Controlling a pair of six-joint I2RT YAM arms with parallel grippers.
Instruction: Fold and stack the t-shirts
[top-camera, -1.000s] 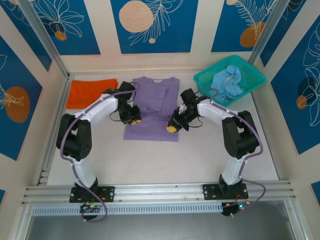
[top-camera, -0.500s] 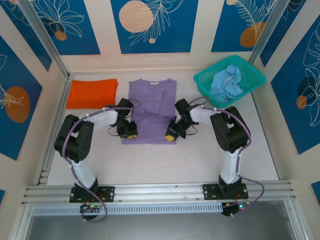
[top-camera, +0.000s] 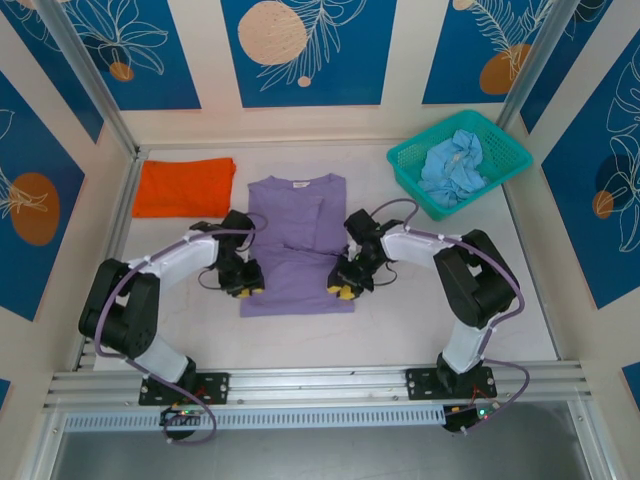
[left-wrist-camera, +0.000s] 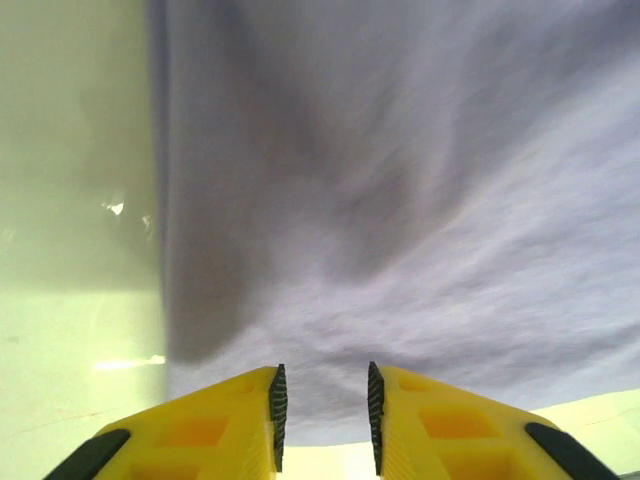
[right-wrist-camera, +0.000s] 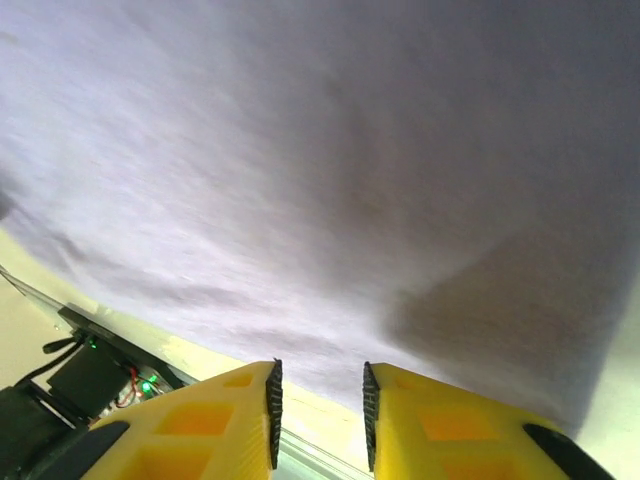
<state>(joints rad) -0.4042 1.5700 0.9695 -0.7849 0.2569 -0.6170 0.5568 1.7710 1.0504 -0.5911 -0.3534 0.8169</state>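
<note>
**Grippers at the near corners of the lavender t-shirt**

Lavender t-shirt (top-camera: 297, 245) lay flat on the white table (top-camera: 300, 335), its collar at the edge away from the arm bases and its outline roughly rectangular. The left gripper (top-camera: 243, 283) sat low at the shirt's near left corner, and the right gripper (top-camera: 343, 290) sat low at its near right corner, each over the cloth's edge.

In the left wrist view the left gripper (left-wrist-camera: 322, 415) showed its yellow fingers (left-wrist-camera: 215, 425) parted by a narrow gap. Nothing was pinched between the ribbed pads. Lavender cloth lay just beyond the tips, and bare table lay to the cloth's left.

In the right wrist view the right gripper (right-wrist-camera: 317, 410) stood likewise, its jaws slightly apart and gripping nothing. The shirt spread ahead of them, with its hem just beyond the tips.

The orange t-shirt (top-camera: 186, 186) lay folded flat on the table, left of the lavender shirt's collar end and apart from it. The pale blue t-shirt (top-camera: 452, 168) lay crumpled inside a teal mesh basket (top-camera: 410, 183), right of the lavender shirt's collar end and near it.
</note>
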